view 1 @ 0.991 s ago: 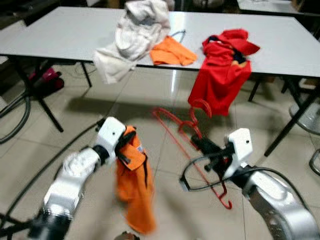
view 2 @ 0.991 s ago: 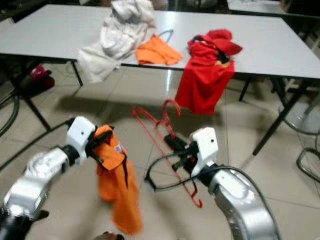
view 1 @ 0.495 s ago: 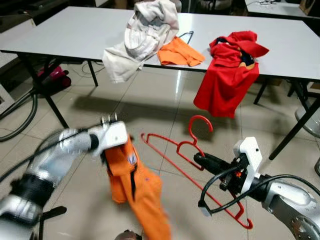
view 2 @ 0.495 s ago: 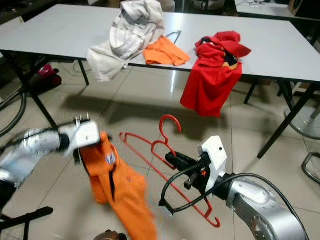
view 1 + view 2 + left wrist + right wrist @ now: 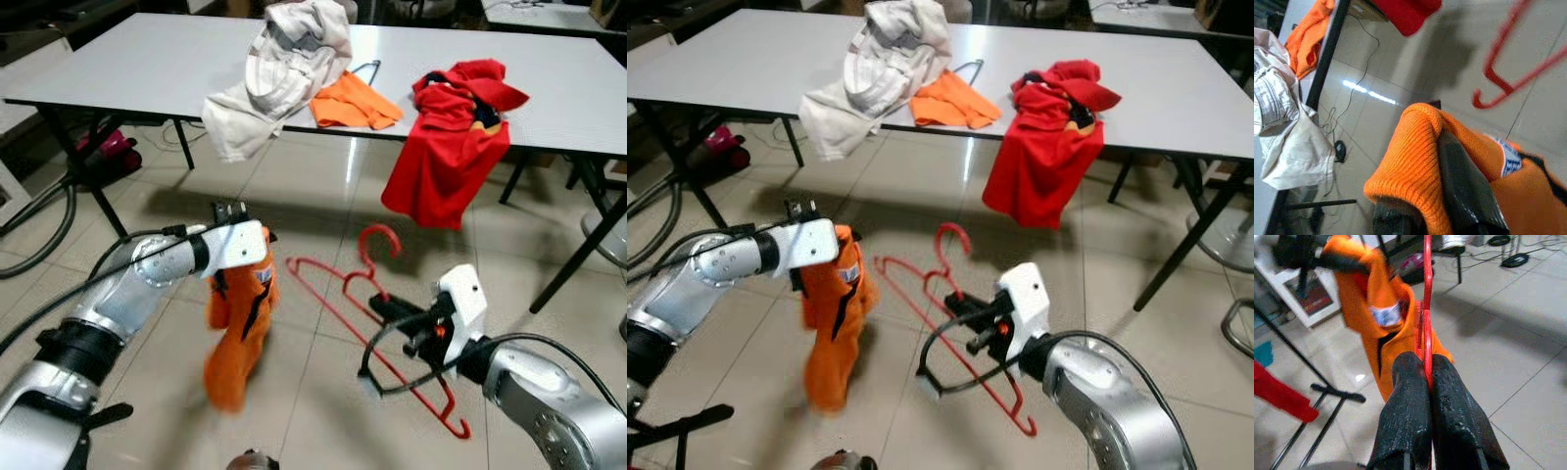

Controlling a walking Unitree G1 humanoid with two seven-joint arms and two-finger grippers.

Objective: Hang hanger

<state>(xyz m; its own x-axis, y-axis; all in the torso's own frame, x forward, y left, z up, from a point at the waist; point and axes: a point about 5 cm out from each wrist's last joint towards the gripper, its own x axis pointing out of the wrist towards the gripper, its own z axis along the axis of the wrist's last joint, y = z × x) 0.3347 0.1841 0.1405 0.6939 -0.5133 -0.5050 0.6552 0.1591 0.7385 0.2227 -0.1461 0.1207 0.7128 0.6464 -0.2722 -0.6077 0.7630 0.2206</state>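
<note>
the right gripper (image 5: 1426, 382) has both black fingers pressed tight on the red hanger (image 5: 364, 315), holding it tilted above the tiled floor (image 5: 313, 196), hook uppermost — just beside the orange garment (image 5: 238, 328). the left gripper (image 5: 230, 279) is clamped on the collar of that garment, which dangles limp near floor level. beyond both stands the white table (image 5: 137, 69), carrying a crumpled beige garment (image 5: 274, 69), a small orange cloth (image 5: 353, 101) and a red shirt (image 5: 451, 137) draped over its front edge.
</note>
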